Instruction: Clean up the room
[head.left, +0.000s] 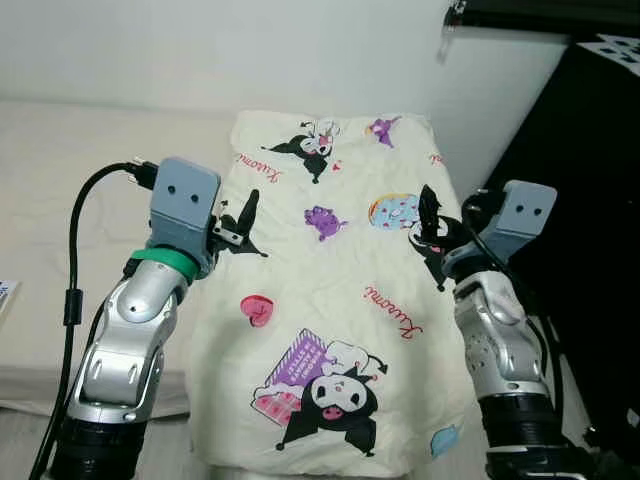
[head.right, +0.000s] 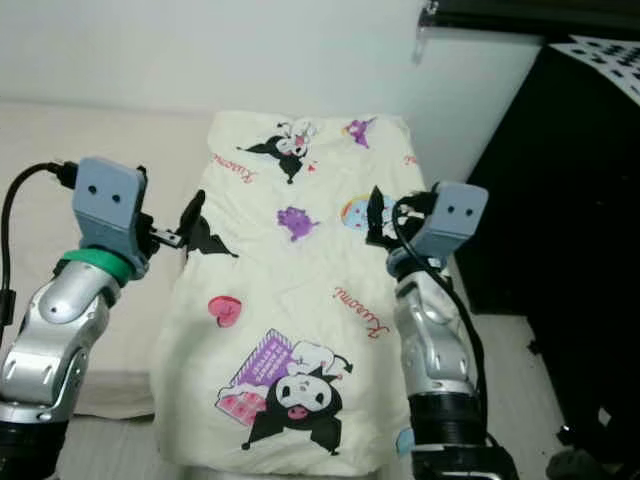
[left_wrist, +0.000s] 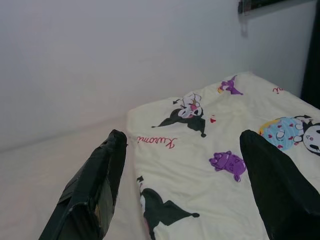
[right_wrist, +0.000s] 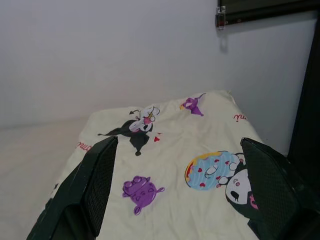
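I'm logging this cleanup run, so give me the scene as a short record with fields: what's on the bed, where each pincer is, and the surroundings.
main item: folded cartoon-print blanket, pale yellow, lying flat on the bed
left pincer: open, over the blanket's left edge, holding nothing
right pincer: open, over the blanket's right edge, holding nothing
behind: white wall
right side: black furniture beside the bed
blanket state: spread smooth, some creases

Folded blanket (head.left: 330, 300) on the bed (head.left: 60, 180), wall (head.left: 200, 50) behind, possibly a cabinet (head.left: 590, 220) right
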